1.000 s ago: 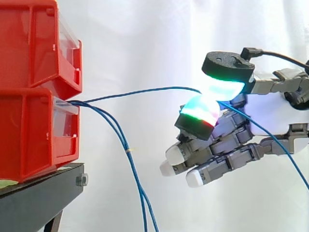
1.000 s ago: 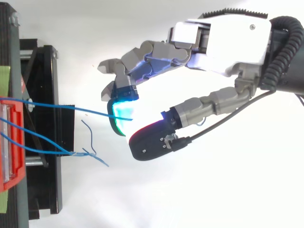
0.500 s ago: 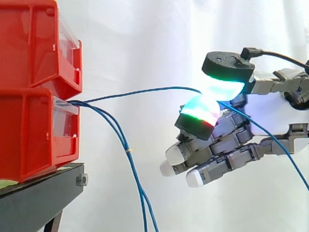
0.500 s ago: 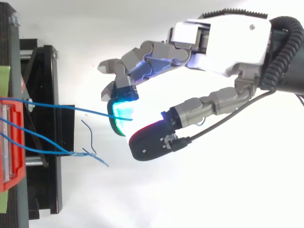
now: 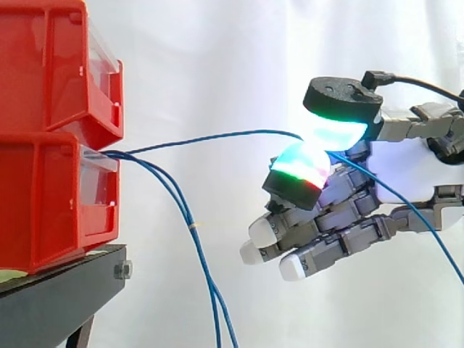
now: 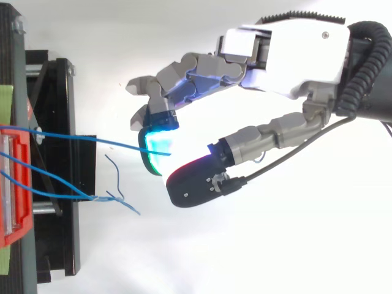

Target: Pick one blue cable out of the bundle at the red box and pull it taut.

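One blue cable (image 5: 217, 135) leaves the front of the lower red box (image 5: 43, 203) and runs right in a shallow arc to my hand (image 5: 406, 170). The hand is shut on it, pinching it between a green-glowing upper pad (image 5: 335, 130) and a red-green pad (image 5: 301, 168) below. Past the pinch, the cable slopes down to the right edge. The other fingers curl loosely underneath, holding nothing. In the top view the held cable (image 6: 92, 138) reaches the cyan pad of the hand (image 6: 288, 55). Two other blue cables (image 5: 192, 225) hang down from the same box.
A second red box (image 5: 51, 65) is stacked on the lower one, and both rest on a black stand (image 5: 58, 297). Loose cable ends (image 6: 116, 196) lie beside the stand in the top view. A white curtain hangs behind.
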You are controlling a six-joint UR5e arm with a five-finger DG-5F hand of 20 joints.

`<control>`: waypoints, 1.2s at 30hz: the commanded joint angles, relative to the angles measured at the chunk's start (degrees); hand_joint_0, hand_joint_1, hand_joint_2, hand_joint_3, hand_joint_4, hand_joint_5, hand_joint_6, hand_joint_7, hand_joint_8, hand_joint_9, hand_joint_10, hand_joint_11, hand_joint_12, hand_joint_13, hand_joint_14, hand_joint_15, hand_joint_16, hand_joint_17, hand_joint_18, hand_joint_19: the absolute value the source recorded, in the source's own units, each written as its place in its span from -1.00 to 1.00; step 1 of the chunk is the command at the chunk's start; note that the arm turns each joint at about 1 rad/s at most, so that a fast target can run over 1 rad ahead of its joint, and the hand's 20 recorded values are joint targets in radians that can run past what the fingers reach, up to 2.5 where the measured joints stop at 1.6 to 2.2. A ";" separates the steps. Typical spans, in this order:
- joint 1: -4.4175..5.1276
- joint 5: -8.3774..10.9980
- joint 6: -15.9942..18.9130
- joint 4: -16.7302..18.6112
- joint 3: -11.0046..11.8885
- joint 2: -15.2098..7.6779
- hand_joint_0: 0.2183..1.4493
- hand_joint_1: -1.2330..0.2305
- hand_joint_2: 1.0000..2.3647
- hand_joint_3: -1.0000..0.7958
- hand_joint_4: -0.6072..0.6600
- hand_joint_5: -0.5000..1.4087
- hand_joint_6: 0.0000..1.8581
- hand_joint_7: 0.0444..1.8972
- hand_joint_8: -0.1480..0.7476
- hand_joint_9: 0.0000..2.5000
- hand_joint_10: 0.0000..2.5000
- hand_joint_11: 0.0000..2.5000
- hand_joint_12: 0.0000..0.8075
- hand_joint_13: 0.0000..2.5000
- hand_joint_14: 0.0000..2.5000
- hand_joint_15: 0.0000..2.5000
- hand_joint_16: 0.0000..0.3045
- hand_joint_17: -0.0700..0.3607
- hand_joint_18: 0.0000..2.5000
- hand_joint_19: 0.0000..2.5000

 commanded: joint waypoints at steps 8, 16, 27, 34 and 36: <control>-0.02 0.00 0.00 0.00 0.00 0.05 -0.28 -0.49 -0.97 -0.09 0.16 -0.65 -0.05 0.27 0.15 -0.51 -0.99 -0.72 -0.02 -0.81 -1.00 -0.99 -0.61 -0.05 -0.68 -0.90; -0.02 0.00 0.00 0.00 0.00 -0.04 -0.28 -0.49 -0.97 -0.09 0.16 -0.65 -0.05 0.27 0.15 -0.51 -0.99 -0.72 -0.02 -0.81 -1.00 -0.99 -0.61 -0.05 -0.68 -0.90; -0.02 0.00 0.00 0.00 0.00 -0.04 -0.28 -0.49 -0.97 -0.09 0.16 -0.65 -0.05 0.26 0.14 -0.51 -0.99 -0.72 -0.02 -0.82 -1.00 -0.99 -0.61 -0.05 -0.68 -0.90; -0.02 0.00 0.00 0.00 0.00 -0.04 -0.28 -0.49 -0.97 -0.09 0.16 -0.65 -0.05 0.27 0.14 -0.51 -0.99 -0.72 -0.02 -0.82 -1.00 -0.99 -0.61 -0.05 -0.68 -0.90; -0.02 0.00 0.00 0.00 0.00 -0.04 -0.28 -0.48 -0.97 -0.10 0.16 -0.65 -0.05 0.25 0.14 -0.51 -0.99 -0.72 -0.02 -0.82 -1.00 -0.99 -0.61 -0.05 -0.68 -0.90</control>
